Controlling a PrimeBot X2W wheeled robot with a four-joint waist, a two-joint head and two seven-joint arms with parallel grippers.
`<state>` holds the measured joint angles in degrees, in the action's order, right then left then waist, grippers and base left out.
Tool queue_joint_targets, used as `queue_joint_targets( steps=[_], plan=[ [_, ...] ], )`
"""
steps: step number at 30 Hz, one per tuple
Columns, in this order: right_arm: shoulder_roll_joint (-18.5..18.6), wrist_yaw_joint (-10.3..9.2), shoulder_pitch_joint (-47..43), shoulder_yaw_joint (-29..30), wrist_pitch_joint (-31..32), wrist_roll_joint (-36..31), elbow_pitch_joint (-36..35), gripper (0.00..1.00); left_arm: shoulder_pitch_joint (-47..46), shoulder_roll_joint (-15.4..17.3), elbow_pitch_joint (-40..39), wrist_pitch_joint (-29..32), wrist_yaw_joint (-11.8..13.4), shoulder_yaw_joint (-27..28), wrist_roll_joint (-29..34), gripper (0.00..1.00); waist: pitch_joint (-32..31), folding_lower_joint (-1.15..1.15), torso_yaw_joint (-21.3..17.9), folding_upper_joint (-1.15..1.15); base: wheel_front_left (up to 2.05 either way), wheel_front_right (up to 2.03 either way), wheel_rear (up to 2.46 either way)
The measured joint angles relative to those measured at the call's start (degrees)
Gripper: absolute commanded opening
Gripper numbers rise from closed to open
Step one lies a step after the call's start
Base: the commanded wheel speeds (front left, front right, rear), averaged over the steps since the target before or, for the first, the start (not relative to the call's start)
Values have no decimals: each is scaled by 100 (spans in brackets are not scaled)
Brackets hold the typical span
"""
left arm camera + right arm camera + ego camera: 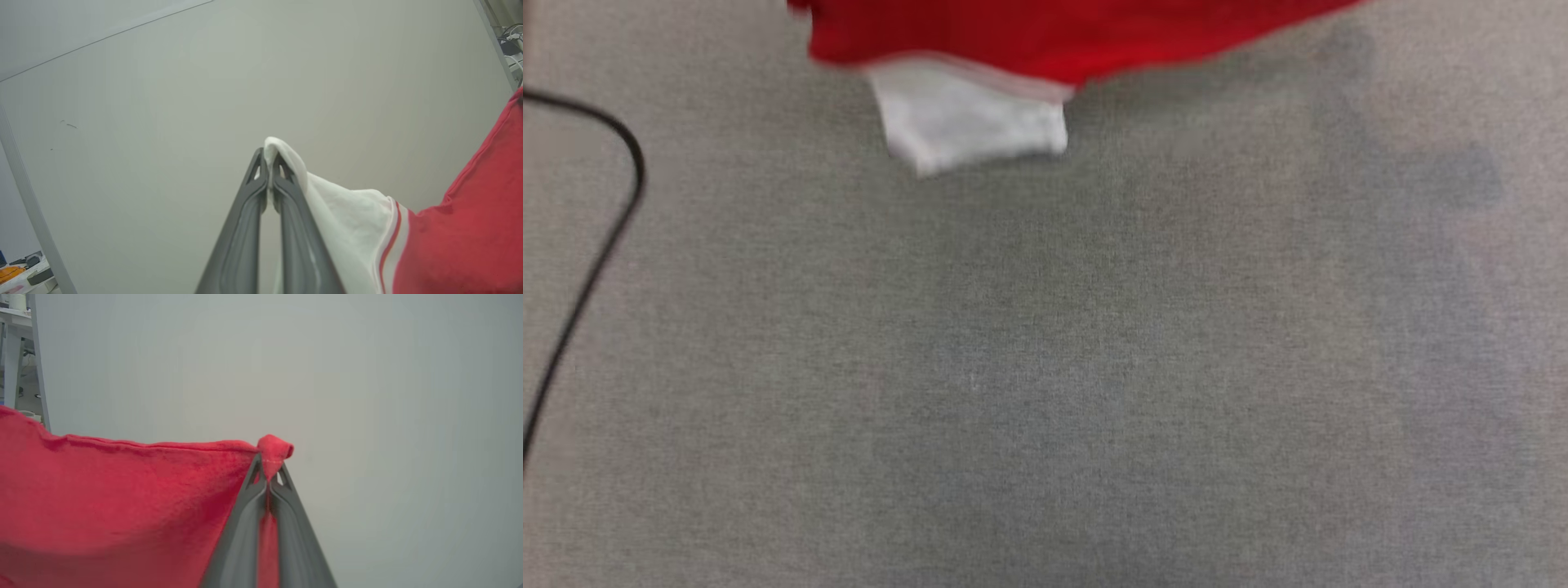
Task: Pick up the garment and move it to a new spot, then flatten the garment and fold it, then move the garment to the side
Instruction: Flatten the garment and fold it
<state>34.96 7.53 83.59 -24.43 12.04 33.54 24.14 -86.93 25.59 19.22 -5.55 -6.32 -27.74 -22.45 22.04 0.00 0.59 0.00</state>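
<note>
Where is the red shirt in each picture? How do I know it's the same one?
Head view: the shirt runs along the top edge, its white sleeve sticking down.
Left wrist view: lower right; the left gripper pinches the white sleeve.
Right wrist view: lower left; the right gripper pinches a red corner.
Shared landmark: the white sleeve links the head and left wrist views; red cloth shows in all three.

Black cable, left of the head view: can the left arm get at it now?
Probably not as is: the left gripper is shut on the shirt, at its white sleeve. The cable itself lies bare on the grey surface.
</note>
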Motion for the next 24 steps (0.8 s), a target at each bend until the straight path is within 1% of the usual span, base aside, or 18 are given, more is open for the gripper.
queue_joint_targets(
  steps=[5,8,11,15,19,24],
  plan=[
    [-285,0,1161,80,-404,-460,684,0,-1317,-60,735,-197,-63,-103,130,0,426,0,-55,0,0,0,0],
    [-386,0,1624,41,-553,-605,1090,0,-1837,-85,1161,-349,-86,-215,131,0,634,0,-90,0,0,0,0],
    [-455,0,1976,-126,-755,-726,1449,0,-2179,-87,1549,-501,-100,-349,129,0,816,0,-130,0,0,0,0],
    [-563,0,2206,-396,-958,-725,1875,0,-2346,-100,1904,-666,-101,-598,42,0,1032,0,-179,0,0,0,0],
    [-639,0,2201,-789,-1179,-687,2115,0,-2327,-87,2162,-788,-101,-873,-143,0,1205,0,-202,0,0,0,0],
    [-744,0,1934,-1169,-1515,-409,2253,0,-1952,26,2284,-865,-101,-1010,-280,0,1253,0,-224,0,0,0,0]
  ],
)
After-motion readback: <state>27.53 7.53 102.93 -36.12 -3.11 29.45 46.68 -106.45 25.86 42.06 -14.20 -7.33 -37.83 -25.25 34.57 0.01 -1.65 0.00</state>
